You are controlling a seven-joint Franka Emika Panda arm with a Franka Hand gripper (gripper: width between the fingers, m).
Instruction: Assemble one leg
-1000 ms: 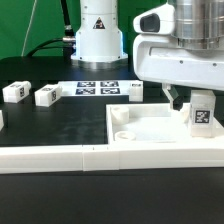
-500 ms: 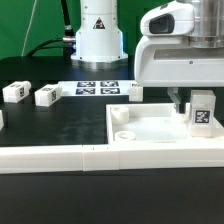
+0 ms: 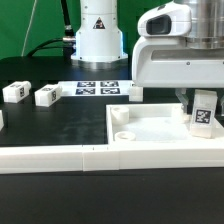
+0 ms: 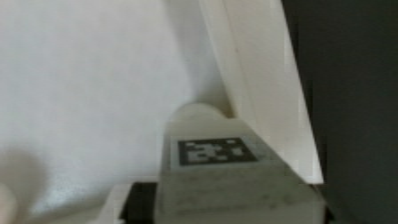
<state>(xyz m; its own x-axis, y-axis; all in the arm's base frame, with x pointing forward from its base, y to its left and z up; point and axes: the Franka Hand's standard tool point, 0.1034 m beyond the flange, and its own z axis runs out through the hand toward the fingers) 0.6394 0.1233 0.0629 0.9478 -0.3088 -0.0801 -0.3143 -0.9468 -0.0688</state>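
A leg point(image 3: 204, 111), a small white block with a black-and-white tag, stands upright at the corner of the large white panel point(image 3: 150, 128) on the exterior view's right. My gripper point(image 3: 190, 98) comes down from above and is shut on the leg. In the wrist view the leg point(image 4: 217, 165) fills the space between my dark fingers point(image 4: 143, 202), over the panel point(image 4: 89, 90) near its edge. Three more legs lie on the black table: two on the exterior view's left point(image 3: 14, 92) point(image 3: 47, 95) and one near the marker board point(image 3: 137, 92).
The marker board point(image 3: 98, 89) lies flat behind the panel, in front of the robot base point(image 3: 98, 35). A long white border rail point(image 3: 90, 157) runs along the table's front edge. A raised hole boss point(image 3: 122, 114) sits at the panel's other near corner.
My gripper and the leg it holds have stayed about in place; the leg has only tilted slightly. The other legs have not moved.
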